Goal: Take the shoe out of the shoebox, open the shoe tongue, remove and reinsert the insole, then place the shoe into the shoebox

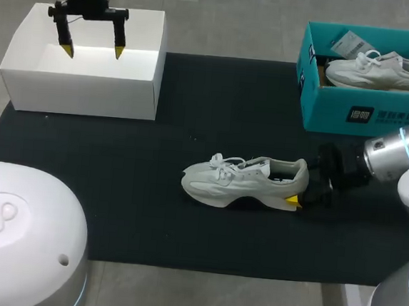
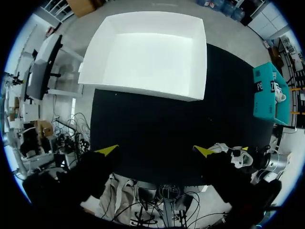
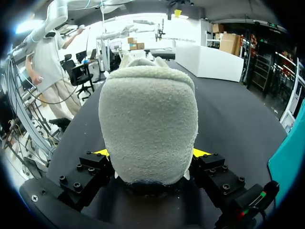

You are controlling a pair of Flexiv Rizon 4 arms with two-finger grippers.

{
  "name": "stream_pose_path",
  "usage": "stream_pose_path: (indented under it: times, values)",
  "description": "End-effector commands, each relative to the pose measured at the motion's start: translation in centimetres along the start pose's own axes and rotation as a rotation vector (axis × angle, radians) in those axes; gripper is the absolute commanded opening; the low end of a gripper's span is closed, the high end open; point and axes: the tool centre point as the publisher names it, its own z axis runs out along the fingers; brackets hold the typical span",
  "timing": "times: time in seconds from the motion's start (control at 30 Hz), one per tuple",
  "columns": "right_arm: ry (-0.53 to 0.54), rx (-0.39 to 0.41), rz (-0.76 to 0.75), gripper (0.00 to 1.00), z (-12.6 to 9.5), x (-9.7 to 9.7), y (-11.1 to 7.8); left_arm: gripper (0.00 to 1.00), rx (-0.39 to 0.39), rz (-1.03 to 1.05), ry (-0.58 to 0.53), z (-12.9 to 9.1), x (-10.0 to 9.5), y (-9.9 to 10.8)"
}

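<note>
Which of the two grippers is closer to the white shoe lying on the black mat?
Right. The right gripper is shut on the heel of the white shoe; the left gripper hangs over the white box, far from it.

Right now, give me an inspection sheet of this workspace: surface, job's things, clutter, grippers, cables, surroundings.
Surface: black mat covering the table.
Job's things: pale grey sneaker standing on its sole mid-mat, heel toward my right arm; teal shoebox at the far right, open, holding a second sneaker.
Clutter: open white box at the far left, nothing seen inside.
Grippers: right gripper shut on the sneaker's heel, one finger on each side; left gripper open, above the white box.
Cables: nothing seen on the mat.
Surroundings: nothing seen reaching over the table.
</note>
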Motion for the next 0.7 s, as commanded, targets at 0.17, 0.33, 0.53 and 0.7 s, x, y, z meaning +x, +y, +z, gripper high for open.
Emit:
stream_pose_path:
  times: [0.17, 0.33, 0.53, 0.7]
  values:
    - [-0.002, 0.002, 0.0, 0.0, 0.4, -0.2, -0.4, 1.0, 0.05, -0.008, 0.011, 1.2, 2.8, 4.6]
    - [-0.002, 0.002, 0.0, 0.0, 0.4, -0.2, -0.4, 1.0, 0.068, -0.013, -0.02, 2.6, 5.6, 6.7]
    - [-0.002, 0.002, 0.0, 0.0, 0.4, -0.2, -0.4, 1.0, 0.049, -0.002, 0.015, 4.0, 9.0, 8.4]
    - [-0.002, 0.002, 0.0, 0.0, 0.4, -0.2, -0.4, 1.0, 0.056, 0.015, 0.036, 5.1, 12.1, 10.2]
